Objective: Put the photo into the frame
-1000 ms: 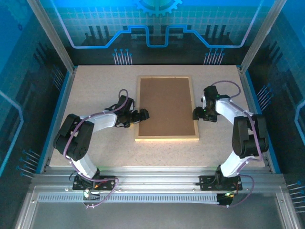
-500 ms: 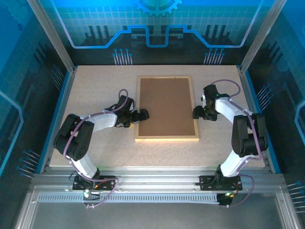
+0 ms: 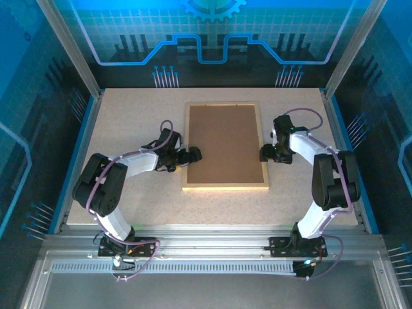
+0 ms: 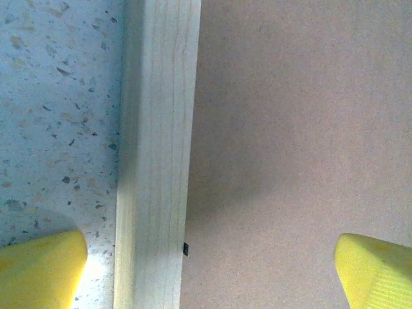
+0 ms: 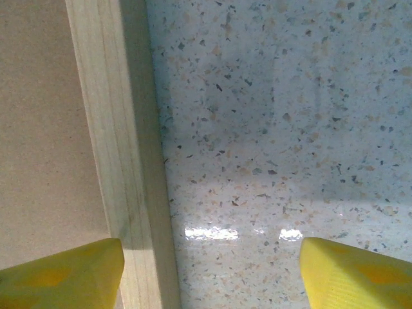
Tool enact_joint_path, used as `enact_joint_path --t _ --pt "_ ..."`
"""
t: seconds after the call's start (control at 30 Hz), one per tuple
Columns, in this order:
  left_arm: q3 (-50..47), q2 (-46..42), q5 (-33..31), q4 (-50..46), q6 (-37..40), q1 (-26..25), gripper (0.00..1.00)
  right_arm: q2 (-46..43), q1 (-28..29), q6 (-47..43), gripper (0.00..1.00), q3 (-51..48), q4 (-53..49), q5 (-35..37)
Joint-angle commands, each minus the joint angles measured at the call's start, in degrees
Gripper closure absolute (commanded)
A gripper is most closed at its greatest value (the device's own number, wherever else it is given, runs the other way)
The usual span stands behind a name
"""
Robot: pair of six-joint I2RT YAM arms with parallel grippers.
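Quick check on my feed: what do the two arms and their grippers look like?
Both match: the left arm and right arm have white link shells, black joint housings and black bases, with a purple cable looping along each. The left gripper and right gripper are black, with yellow wedge-shaped fingertips.

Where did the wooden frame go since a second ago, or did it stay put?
No, it stayed put. The frame keeps the same gaps to the edges of the table as before.
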Motion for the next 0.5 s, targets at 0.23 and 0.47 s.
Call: enact_joint_path --t 0.23,0.47 --pt "0.81 1.44 3.23 -0.26 -0.75 -0.25 0.01 2.22 1.54 -0.39 0.26 -0.15 -1.17 1.32" --pt "0.63 1.91 3.89 0.52 -1.00 -0.28 0.01 4.89 3.47 -0.64 0.27 1.54 -2.60 2.37"
